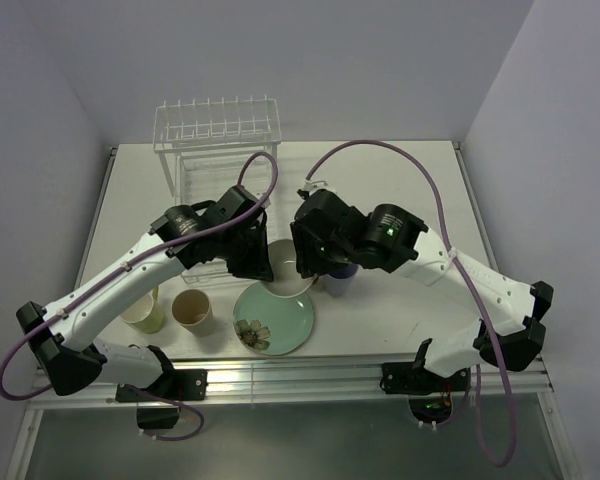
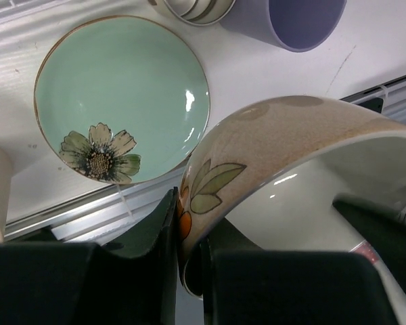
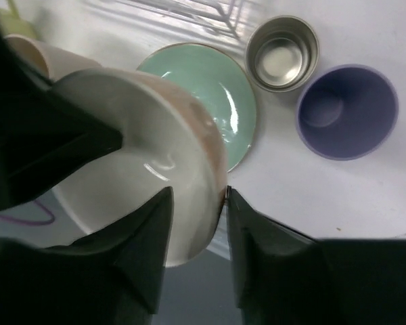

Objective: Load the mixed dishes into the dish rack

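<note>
Grasping cream ceramic bowl with leaf motif [image 2: 291, 142] by its rim; my left pincer [image 2: 193, 237] clenched; bowl tilted, near mint-green flowered plate [image 2: 122, 88]; my right pincer [image 3: 197, 203] parted astride same bowl's rim, released.

Light: bright, even, diffused from above | Shadows: soft, thrown close under the arms onto the table [image 1: 400, 190] | Glare: small white highlights seen on the mint-green plate [image 2: 122, 95] and inside the cream bowl [image 3: 142, 169] | Focus: fingers [image 3: 271, 264] rendered black and blurred along the lower edges of both wrist views
</note>
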{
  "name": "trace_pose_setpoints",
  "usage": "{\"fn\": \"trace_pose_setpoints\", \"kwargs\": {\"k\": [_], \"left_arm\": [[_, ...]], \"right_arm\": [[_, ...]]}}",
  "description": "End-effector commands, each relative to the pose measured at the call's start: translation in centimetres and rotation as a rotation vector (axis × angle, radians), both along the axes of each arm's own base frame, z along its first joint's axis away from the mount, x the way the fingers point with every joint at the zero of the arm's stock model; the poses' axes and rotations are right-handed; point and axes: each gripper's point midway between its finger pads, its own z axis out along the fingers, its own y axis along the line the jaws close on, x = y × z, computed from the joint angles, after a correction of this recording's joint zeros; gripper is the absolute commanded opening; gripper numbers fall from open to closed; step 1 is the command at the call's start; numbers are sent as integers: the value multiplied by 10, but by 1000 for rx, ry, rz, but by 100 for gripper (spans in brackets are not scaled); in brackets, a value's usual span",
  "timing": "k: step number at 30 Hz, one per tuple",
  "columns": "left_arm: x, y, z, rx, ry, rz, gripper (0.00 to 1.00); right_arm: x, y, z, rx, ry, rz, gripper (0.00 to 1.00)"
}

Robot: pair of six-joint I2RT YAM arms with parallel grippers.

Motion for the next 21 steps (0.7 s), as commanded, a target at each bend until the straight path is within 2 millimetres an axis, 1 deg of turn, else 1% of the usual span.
{"fn": "trace_pose_setpoints", "kwargs": {"k": [1, 3, 4, 5, 6, 7, 8, 9, 10, 11, 12, 13, 14, 15, 16, 17, 18, 19, 21], "left_arm": [[8, -15, 34, -146, -104, -39, 0], [5, -16, 32, -160, -87, -55, 0], [7, -15, 32, -165, -84, -50, 0], [7, -15, 31, -172, -79, -51, 0], [5, -16, 36, -202, -81, -60, 0], [9, -13, 39, -220, -81, -46, 0], [11, -11, 37, -235, -76, -42, 0], [7, -14, 50, -308, -83, -67, 0], [15, -8, 54, -343, -89, -43, 0], [14, -6, 50, -367, -67, -43, 0], [12, -4, 57, -417, -70, -46, 0], [13, -7, 59, -480, -63, -66, 0], [11, -8, 64, -519, -65, -75, 0], [8, -8, 73, -568, -73, -76, 0], [6, -13, 78, -616, -76, -104, 0], [3, -15, 81, -641, -73, -114, 0], [0, -16, 86, -670, -65, -113, 0], [-1, -17, 85, -682, -60, -115, 0], [-2, -19, 92, -715, -68, -122, 0]], "right_arm": [[-9, 11, 39, 139, -45, 84, 56], [-11, 12, 47, 153, -49, 99, 69], [-13, 12, 48, 157, -41, 105, 78], [-14, 11, 53, 171, -47, 109, 80], [-15, 10, 55, 176, -47, 110, 82], [-15, 9, 58, 186, -54, 108, 98], [-17, 7, 64, 206, -63, 112, 99], [-18, 5, 68, 220, -72, 113, 100], [-18, 7, 75, 256, -89, 120, 100], [-24, 5, 80, 295, -89, 138, 100], [-25, 6, 84, 325, -93, 150, 100], [-24, 11, 87, 365, -99, 160, 100], [-28, 9, 95, 408, -106, 173, 100], [-39, 15, 99, 463, -63, 222, 100], [-34, 18, 104, 506, -60, 221, 100], [-37, 20, 107, 537, -47, 239, 100], [-42, 25, 109, 561, -20, 272, 100], [-42, 26, 113, 571, -23, 283, 100], [-42, 33, 111, 568, -2, 308, 100]]}}
